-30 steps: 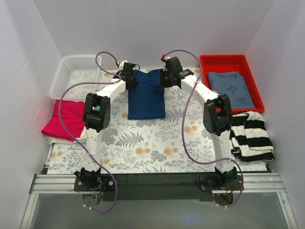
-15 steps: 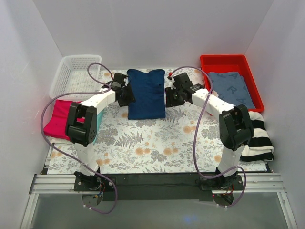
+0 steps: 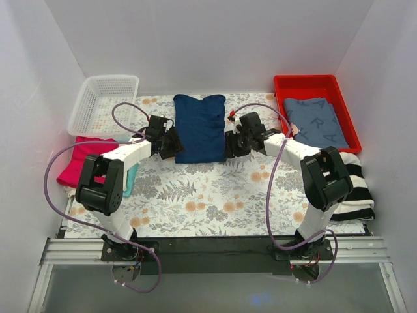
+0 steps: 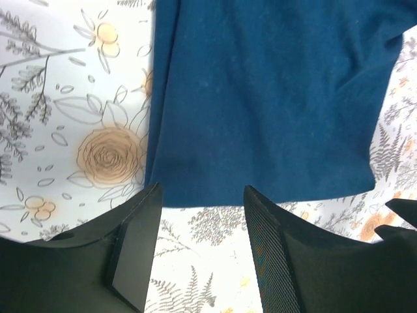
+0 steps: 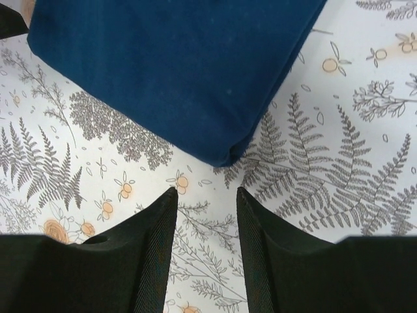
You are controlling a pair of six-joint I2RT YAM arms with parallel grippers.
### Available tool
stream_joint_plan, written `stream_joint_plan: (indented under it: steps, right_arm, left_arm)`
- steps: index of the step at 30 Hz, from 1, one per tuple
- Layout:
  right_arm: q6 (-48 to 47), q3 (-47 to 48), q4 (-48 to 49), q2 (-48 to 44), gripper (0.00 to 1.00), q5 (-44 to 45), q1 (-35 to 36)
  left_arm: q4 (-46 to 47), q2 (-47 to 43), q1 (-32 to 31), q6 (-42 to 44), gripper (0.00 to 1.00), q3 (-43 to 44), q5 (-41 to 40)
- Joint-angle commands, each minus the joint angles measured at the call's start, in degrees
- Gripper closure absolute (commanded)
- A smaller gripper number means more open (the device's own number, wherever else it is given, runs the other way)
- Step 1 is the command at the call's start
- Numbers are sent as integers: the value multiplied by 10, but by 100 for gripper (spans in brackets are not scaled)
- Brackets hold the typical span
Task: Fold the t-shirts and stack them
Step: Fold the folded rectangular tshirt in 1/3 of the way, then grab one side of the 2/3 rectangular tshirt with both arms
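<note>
Navy t-shirt (image 3: pixel 200 128): folded into an upright rectangle, lying flat on the table (image 3: pixel 208 195) at centre back, between the two arms; print not visible.
Left fingers (image 4: pixel 133 254): spread partway, nothing between them; low over the floral table cover, tips just short of the navy t-shirt's near edge by its left corner.
Right fingers (image 5: pixel 153 248): spread partway, holding nothing; aimed at the navy t-shirt's near right corner, with a strip of bare table cover between tips and cloth.
Navy t-shirt edges: the fold at the right corner is thick and rounded in the right wrist view; the near hem is straight in the left wrist view.
Red-pink t-shirt (image 3: pixel 85 160): at the left edge of the table, on top of paler cloth; a teal piece (image 3: pixel 131 179) shows beside it under the left arm.
Red tray (image 3: pixel 313 88): back right, holding a folded grey-blue t-shirt (image 3: pixel 316 122) with pale lettering.
White basket (image 3: pixel 104 98): back left.
Striped cloth (image 3: pixel 355 192): black and white, at the right edge, in front of the red tray.
</note>
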Motion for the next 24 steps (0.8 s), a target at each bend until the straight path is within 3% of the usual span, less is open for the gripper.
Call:
stream_joint_plan:
  steps: [1,24]
  right_arm:
    - [-4,26,46,14,53,-11,1]
    - [3,59,72,113,59,-39,2]
  left_arm:
    - [44,-3,0,1,49,0,-16]
    - [50,57,1,19,50,-29,-27]
